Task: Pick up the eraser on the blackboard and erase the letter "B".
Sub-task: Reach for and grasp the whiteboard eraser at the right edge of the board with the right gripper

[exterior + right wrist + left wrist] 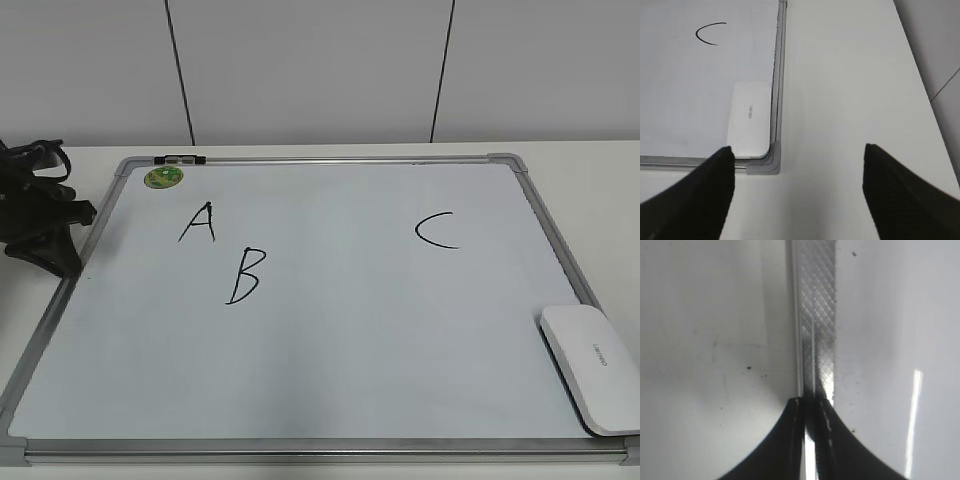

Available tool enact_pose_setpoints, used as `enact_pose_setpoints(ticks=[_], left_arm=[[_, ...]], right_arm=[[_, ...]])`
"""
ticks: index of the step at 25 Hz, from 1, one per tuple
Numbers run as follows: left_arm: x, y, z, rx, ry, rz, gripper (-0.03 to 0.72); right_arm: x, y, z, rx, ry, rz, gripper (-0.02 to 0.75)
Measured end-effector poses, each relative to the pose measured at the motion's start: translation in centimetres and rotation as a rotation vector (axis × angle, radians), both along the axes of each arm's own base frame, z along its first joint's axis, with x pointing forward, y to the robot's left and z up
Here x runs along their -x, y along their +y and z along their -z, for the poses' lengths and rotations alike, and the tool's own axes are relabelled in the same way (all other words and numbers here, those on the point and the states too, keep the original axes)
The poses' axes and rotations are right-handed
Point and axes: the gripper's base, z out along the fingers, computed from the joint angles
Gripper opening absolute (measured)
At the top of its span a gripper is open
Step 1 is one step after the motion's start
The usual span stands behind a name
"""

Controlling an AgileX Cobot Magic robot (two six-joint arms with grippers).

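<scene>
The white eraser (592, 367) lies flat at the blackboard's near right corner, just inside the frame. The blackboard (350, 330) is a white board with a grey frame. The black letter "B" (246, 276) is left of centre, below the "A" (198, 223). My left gripper (812, 401) is shut, with its tips right over the board's left frame strip (816, 315); its dark arm (40, 230) shows at the left edge. My right gripper (797, 150) is open and empty over bare table, right of the eraser (750, 120) and the board's corner (771, 160). It is out of the exterior view.
A black "C" (436, 231) is on the board's right half and also shows in the right wrist view (710, 34). A round green magnet (163, 177) and a small black clip (180, 159) sit at the far left corner. White table (850, 90) surrounds the board.
</scene>
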Motion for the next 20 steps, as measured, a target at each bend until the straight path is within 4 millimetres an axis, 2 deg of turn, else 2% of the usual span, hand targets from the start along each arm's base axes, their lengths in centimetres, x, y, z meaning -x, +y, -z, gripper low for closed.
enact_pose_setpoints(ticks=[3,7,20], left_arm=[[0.0,0.0,0.0,0.000,0.000,0.000,0.032],[0.0,0.0,0.0,0.000,0.000,0.000,0.032],[0.0,0.0,0.0,0.000,0.000,0.000,0.032]], right_arm=[[-2.5,0.1,-0.9,0.005,0.011,-0.013,0.592],[-5.4,0.4,-0.9,-0.005,0.067,-0.027,0.592],[-12.1,1.8,2.7,-0.119,0.442,-0.106,0.592]])
